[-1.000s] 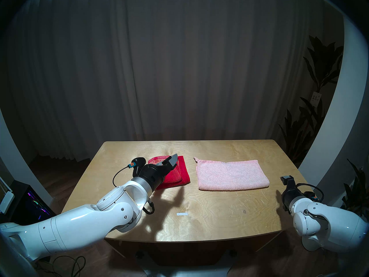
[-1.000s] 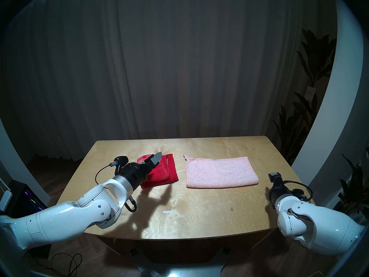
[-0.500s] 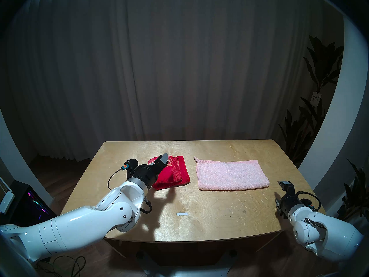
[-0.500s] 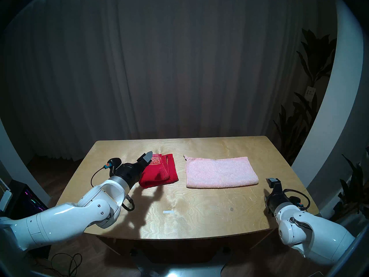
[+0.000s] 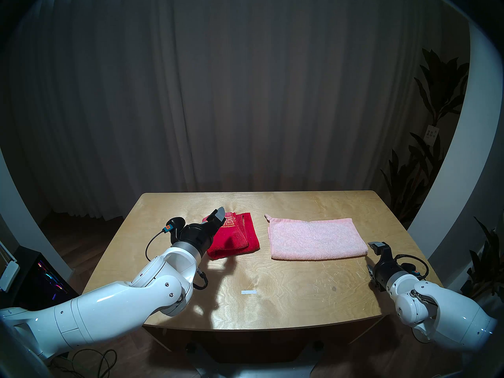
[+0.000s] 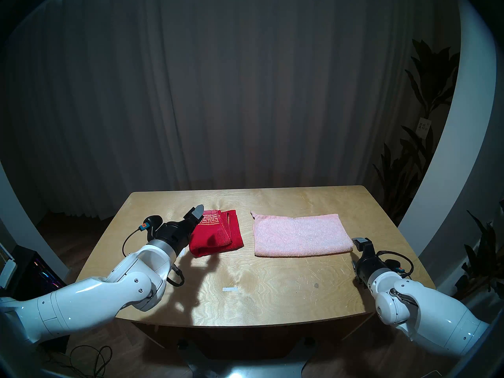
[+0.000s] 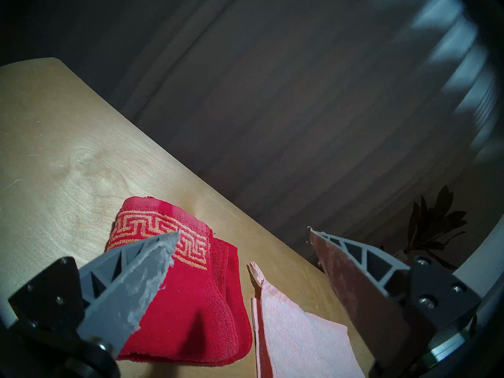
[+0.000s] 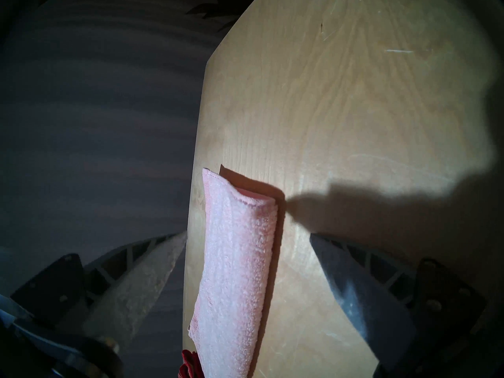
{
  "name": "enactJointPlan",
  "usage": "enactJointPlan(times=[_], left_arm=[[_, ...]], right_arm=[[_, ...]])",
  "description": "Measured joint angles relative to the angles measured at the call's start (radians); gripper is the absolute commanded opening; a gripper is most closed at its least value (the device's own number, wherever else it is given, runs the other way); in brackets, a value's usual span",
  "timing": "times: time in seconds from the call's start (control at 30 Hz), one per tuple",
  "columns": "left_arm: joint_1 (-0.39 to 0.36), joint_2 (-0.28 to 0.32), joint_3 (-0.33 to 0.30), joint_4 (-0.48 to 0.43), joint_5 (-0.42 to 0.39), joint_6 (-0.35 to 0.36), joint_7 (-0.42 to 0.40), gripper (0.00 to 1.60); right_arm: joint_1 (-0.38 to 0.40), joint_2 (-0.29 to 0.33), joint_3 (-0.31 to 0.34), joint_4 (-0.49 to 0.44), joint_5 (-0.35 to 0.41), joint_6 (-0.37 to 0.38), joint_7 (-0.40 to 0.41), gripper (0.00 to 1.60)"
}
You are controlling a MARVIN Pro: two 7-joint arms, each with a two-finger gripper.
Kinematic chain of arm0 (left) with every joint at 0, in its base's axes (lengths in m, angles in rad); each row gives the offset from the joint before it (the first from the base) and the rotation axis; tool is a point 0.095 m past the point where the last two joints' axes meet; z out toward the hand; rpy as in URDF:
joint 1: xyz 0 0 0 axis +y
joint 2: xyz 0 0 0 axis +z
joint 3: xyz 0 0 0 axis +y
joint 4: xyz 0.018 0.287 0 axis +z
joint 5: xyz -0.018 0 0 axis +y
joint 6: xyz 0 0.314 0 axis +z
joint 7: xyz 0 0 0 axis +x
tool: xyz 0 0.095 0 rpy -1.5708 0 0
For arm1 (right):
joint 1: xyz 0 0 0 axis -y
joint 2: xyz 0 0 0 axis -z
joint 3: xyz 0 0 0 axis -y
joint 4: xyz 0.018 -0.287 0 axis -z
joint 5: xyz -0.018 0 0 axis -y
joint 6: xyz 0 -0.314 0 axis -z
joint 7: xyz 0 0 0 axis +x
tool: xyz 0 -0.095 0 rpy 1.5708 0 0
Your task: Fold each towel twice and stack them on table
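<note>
Room dim, table (image 5: 286, 282) lit brightly from above – arm shadows hard-edged on wood. Fisheye bends edges, dark rim all round. Wrist views softer – curtain (image 7: 300, 96) smeared, glare patch upper right; near fingers out of focus.

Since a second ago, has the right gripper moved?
Yes. The right gripper has shifted leftward, toward the pink towel, its upper finger now near the towel's right corner.
</note>
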Motion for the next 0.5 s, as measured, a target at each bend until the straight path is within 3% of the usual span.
enactJointPlan(times=[0.5], left_arm=[[0.018, 0.009, -0.015, 0.0, -0.041, -0.048, 0.024, 1.6]], right_arm=[[0.178, -0.029, -0.1, 0.05, -0.125, 0.005, -0.165, 1.6]])
